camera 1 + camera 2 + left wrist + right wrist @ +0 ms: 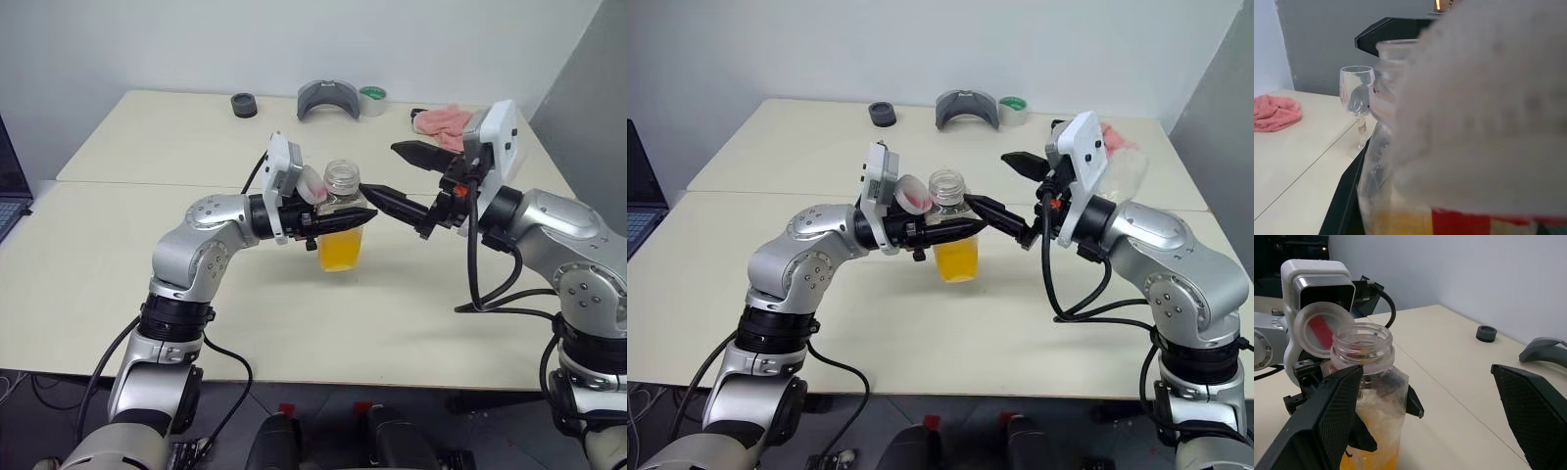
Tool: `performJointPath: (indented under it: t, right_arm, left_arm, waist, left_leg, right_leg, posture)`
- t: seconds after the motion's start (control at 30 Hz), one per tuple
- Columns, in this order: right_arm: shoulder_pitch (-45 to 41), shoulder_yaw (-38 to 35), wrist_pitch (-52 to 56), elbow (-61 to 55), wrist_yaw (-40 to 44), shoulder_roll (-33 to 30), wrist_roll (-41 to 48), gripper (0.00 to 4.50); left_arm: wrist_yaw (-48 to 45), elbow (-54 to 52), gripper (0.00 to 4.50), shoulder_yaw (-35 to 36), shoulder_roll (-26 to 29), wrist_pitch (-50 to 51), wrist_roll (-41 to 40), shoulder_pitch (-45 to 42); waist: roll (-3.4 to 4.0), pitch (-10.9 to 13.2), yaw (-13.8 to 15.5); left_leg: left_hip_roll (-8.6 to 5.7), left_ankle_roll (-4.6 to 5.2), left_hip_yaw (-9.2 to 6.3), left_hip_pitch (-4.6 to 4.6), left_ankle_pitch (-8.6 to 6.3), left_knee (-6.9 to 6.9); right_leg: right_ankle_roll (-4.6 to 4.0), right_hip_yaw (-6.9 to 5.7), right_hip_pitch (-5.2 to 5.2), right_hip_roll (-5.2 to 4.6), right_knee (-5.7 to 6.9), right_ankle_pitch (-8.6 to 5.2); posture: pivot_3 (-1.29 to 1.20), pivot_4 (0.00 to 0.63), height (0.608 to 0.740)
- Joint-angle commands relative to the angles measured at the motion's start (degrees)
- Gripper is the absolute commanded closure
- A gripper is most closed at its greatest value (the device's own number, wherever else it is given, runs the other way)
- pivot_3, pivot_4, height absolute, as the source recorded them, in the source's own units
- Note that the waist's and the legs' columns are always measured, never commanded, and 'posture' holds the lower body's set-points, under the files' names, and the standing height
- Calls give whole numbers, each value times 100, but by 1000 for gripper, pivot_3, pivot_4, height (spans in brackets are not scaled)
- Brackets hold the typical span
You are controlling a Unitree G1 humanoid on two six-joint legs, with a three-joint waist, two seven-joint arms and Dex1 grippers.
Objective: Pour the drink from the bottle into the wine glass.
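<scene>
Above the cream table [118,294] is the upright bottle [341,230], its cap [312,183] flipped open, pinched by the left gripper [338,221]. At three o'clock, the right gripper [397,176] is spread wide, empty.

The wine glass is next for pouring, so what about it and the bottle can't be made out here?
- Wine glass: foot partly hidden behind the black finger in the left wrist view; in the right eye view the right gripper's wrist covers most of it.
- Bottle: base cut off in the right wrist view.
- Cap: whether attached or loose is unclear.
</scene>
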Motion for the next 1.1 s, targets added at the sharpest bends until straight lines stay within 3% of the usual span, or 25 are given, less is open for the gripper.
performJointPath:
  t: [0.03,0.4,0.77,1.1]
  right_arm:
    - [2,-208,-124,-176,176,-48,210,30]
    - [44,-243,-581,-316,728,-54,319,30]
    - [-47,-377,-213,-630,747,-250,1599,30]
    - [-193,370,-375,-418,512,103,969,30]
  left_arm:
    - [-9,-252,2595,122,-11,-93,-65,-123]
    - [1,-296,2595,130,7,-62,-79,-81]
    - [-19,-259,2595,107,16,-87,-49,-93]
    - [-38,-181,2595,91,-5,-95,-25,-160]
  waist:
    - [0,0,0]
    - [0,0,0]
    - [0,0,2]
    - [0,0,1]
  left_leg:
    - [0,0,0,0,0,0]
    - [0,0,0,0,0,0]
    - [1,0,0,1,0,0]
    - [0,0,0,0,0,1]
  right_leg:
    - [0,0,0,0,0,0]
    - [0,-1,0,0,0,0]
    - [0,-1,1,0,0,0]
    - [0,-1,1,-1,0,0]
  posture:
    - [0,150,740]
    - [0,150,740]
    - [0,150,740]
    - [0,150,740]
